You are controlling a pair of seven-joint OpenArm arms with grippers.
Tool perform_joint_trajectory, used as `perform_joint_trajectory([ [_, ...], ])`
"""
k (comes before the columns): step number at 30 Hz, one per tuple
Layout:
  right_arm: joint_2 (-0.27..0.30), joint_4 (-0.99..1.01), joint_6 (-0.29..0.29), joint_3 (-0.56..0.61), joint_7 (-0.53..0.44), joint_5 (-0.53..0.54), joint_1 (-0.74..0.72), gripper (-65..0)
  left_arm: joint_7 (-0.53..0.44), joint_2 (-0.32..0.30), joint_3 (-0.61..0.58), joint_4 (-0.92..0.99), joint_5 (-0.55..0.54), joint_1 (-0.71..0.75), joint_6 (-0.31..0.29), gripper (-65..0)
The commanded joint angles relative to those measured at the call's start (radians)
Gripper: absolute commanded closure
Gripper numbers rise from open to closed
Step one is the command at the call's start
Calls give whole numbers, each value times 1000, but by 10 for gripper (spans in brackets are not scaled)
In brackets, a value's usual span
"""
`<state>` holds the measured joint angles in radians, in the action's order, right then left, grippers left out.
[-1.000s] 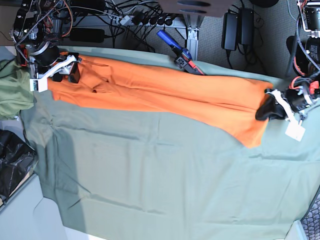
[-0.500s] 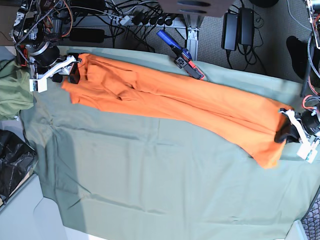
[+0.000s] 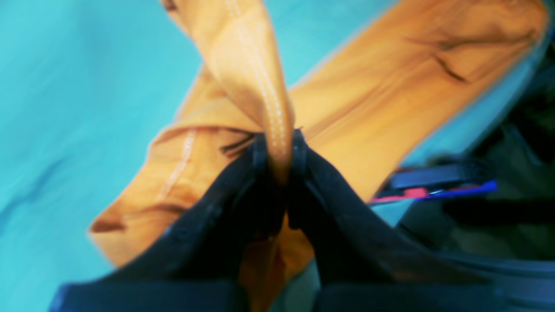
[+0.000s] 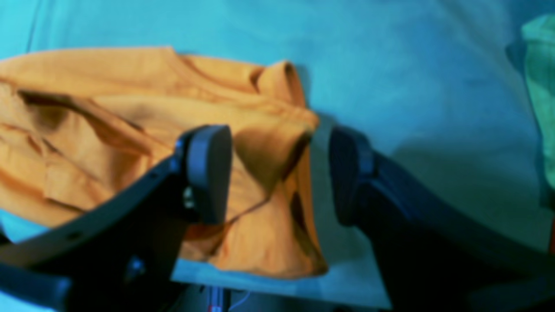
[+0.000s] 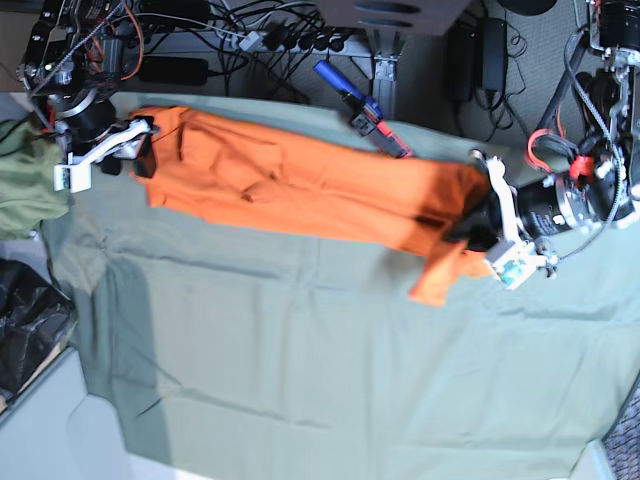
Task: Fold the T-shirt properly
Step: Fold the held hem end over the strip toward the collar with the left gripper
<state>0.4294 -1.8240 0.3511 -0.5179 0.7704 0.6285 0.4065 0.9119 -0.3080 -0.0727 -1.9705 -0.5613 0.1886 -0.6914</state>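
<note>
The orange T-shirt (image 5: pixel 300 180) lies in a long band across the back of the sage-green cloth (image 5: pixel 320 370). At its right end my left gripper (image 5: pixel 470 228) holds it raised, and a loose corner hangs below. In the left wrist view, the left gripper (image 3: pixel 277 151) is shut on a stitched fold of the T-shirt (image 3: pixel 368 108). My right gripper (image 5: pixel 135 155) sits at the T-shirt's left end. The right wrist view shows the right gripper (image 4: pixel 277 173) open, with the bunched edge of the T-shirt (image 4: pixel 130 130) lying between the two pads (image 4: pixel 208 173).
An olive-green garment (image 5: pixel 25 185) lies bunched at the left edge, also seen in the right wrist view (image 4: pixel 540 86). A blue and red tool (image 5: pixel 360 110) rests at the cloth's back edge. Cables and power adapters (image 5: pixel 470 60) run behind. A black bag (image 5: pixel 25 320) sits at lower left.
The left gripper first pulled the T-shirt's end out to the right, then carried it back leftward and up, so the band is now shorter. The right gripper has barely moved.
</note>
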Motion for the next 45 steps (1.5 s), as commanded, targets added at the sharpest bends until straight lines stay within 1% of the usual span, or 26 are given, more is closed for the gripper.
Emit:
perform_joint_trajectory([
  [1, 16, -14, 64, -11, -19, 2, -1, -360, -17, 5, -24, -15, 20, -3, 1, 0],
  [3, 16, -14, 64, -11, -19, -3, -2, -360, -18, 33, -71, -15, 79, -2, 48, 0],
  [5, 16, -14, 64, -11, -27, -3, -2, -360, -26, 66, -99, -14, 114, -2, 75, 0],
  [9, 15, -14, 64, -11, -37, -3, -1, -360, -41, 135, -119, -3, 161, 0, 79, 0],
  [11, 16, -14, 64, -11, -37, -3, -2, -360, -44, 173, -119, 7, 161, 0, 84, 0],
  [13, 15, -14, 64, -11, -37, -3, -2, -360, -48, 205, -119, 17, 163, 0, 105, 0],
  [16, 15, -14, 64, -11, -37, -3, -2, -360, -55, 245, -119, 41, 173, 0, 108, 0],
  [19, 15, -14, 64, -11, -37, -3, -2, -360, -79, 272, -119, 67, 200, 0, 108, 0],
  [23, 15, -14, 64, -11, -40, 0, -2, -360, -81, 309, -119, 72, 199, 0, 108, 0],
  [28, 16, -14, 64, -11, -40, 0, -1, -360, -85, 325, -138, 72, 200, 0, 108, 0],
  [29, 16, -14, 64, -11, -40, 0, -2, -360, -85, 325, -147, 72, 200, 0, 108, -18],
  [32, 16, -14, 64, -11, -41, 0, -2, -360, -100, 325, -175, 72, 211, 1, 108, -181],
  [33, 16, -14, 64, -11, -42, 0, -2, -360, -103, 325, -187, 72, 220, 0, 108, -223],
  [34, 16, -14, 64, -11, -41, 0, -2, -360, -108, 325, -200, 72, 229, 0, 108, -250],
  [35, 16, -14, 64, -11, -41, 0, -2, -360, -113, 325, -216, 72, 238, 0, 108, -261],
  [39, 15, -14, 64, -11, -42, 0, -2, -360, -158, 325, -300, 72, 304, 0, 108, -261],
  [41, 16, -14, 64, -11, -45, 0, -2, -360, -183, 325, -343, 72, 320, 0, 110, -261],
  [45, 15, -14, 64, -11, -48, 0, -2, -360, -198, 333, -414, 68, 320, -1, 150, -260],
])
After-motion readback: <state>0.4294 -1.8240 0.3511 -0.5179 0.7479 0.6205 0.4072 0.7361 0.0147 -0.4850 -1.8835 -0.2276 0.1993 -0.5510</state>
